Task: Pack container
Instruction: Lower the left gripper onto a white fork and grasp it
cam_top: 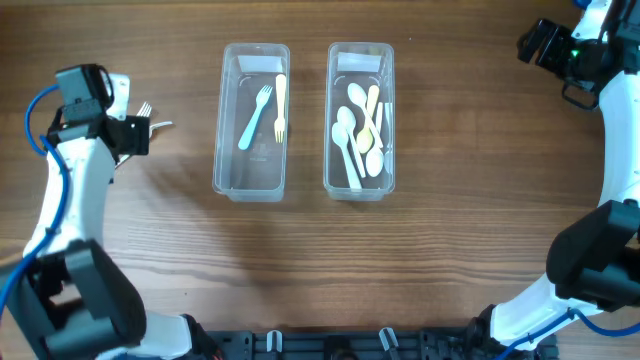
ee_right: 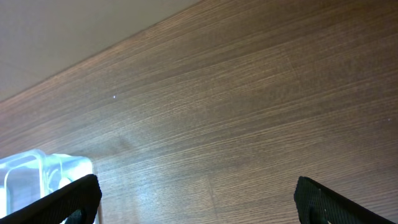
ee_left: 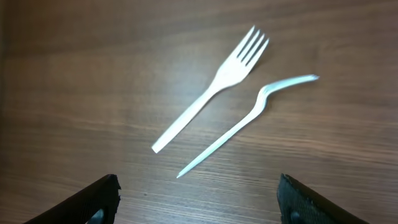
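Both arms pair white links with bulky black joints. A blue cable (cam_top: 35, 125) loops beside the left arm (cam_top: 80, 190); a green light (cam_top: 576, 34) glows on the right arm (cam_top: 620, 130). The left gripper (ee_left: 199, 200) and right gripper (ee_right: 199, 200) have matte black fingers.

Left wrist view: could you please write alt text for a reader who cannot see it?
A flat white fork and another fork on its edge lie side by side on the wooden table. The open left hand hovers above them.
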{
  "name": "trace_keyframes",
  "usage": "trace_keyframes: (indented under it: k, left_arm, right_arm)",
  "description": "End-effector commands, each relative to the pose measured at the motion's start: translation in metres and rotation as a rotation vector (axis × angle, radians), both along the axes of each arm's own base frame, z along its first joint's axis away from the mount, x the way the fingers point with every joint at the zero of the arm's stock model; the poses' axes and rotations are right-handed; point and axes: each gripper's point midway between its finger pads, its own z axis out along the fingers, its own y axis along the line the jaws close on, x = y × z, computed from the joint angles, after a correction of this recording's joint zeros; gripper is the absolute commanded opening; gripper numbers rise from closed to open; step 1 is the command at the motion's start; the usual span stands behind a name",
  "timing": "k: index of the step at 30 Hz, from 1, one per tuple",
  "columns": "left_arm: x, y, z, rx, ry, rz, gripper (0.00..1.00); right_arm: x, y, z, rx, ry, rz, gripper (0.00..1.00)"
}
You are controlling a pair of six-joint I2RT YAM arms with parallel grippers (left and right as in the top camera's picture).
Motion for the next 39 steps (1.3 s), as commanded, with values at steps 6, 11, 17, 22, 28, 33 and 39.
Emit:
trace_keyframes:
  k: [6,11,17,22,28,33,39]
  left_arm:
    - [0.009,-0.023,-0.077,-0.147,0.13,-0.157,0.8]
    - [0.016,-0.021,-0.098,-0.131,0.147,-0.204,0.7]
    - [0.018,-0.022,-0.103,-0.14,0.145,-0.208,0.38]
    - [0.02,-0.021,-0.102,-0.136,0.136,-0.208,0.21]
    - [0.027,-0.019,-0.099,-0.123,0.107,-0.209,0.18]
    - [0.028,-0.019,-0.099,-0.12,0.106,-0.214,0.3]
    - [0.03,-0.017,-0.1,-0.08,0.119,-0.294,0.33]
  right_arm:
    - [0.0,-0.002,0.006,-0.019,-0.013,0.002,1.0]
    - [0.0,-0.002,0.006,-0.019,-0.013,0.002,1.0]
    - [0.0,-0.002,0.006,-0.019,-0.013,0.002,1.0]
    - [0.0,-0.002,0.006,-0.019,-0.013,0.002,1.0]
    - [0.0,-0.002,0.006,-0.019,-0.013,0.002,1.0]
    - [0.0,-0.002,0.006,-0.019,-0.013,0.002,1.0]
    - [0.0,-0.002,0.006,-0.019,-0.013,0.002,1.0]
